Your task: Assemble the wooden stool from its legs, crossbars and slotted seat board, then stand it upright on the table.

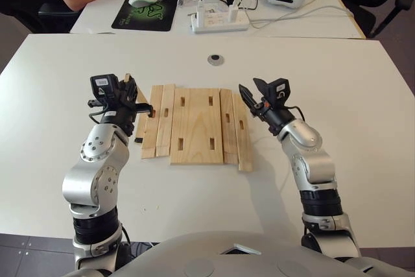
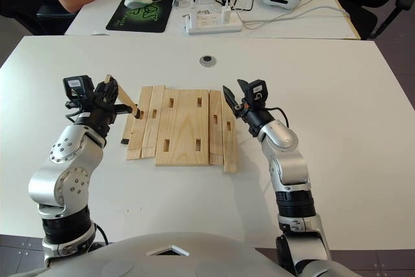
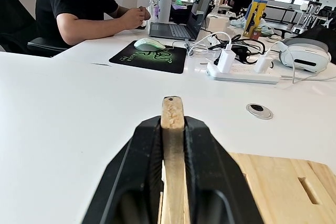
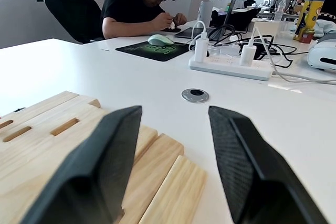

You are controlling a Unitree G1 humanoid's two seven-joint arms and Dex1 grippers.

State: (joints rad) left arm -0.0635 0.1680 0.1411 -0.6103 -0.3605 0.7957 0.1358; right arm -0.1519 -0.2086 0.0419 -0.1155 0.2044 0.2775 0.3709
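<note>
While left gripper clamped stick between both fingers, stick end poked past fingertips in left wrist view. Eye views showed its other end slanting down toward left slats just beside gripper. Right gripper hung with fingers spread, holding nothing. Right wrist view showed right slats under gap. Seat board lay flat on table between grippers.
</note>
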